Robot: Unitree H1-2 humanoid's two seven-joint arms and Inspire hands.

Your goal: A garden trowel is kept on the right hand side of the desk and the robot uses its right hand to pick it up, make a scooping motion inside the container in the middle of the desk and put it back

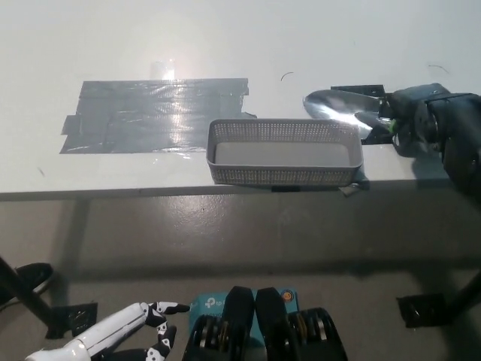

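A grey mesh container sits near the desk's front edge, in the middle. My black right hand is opening on the garden trowel, just behind the container's far right corner. The shiny blade lies nearly level, its tip pointing left behind the back rim. A green part of the handle shows at my fingers. My white left hand rests low at the lower left, below the desk, fingers apart and empty.
A large patch of grey tape covers the white desk left of the container. A dark tape patch lies behind the trowel. The floor shows below the desk's front edge.
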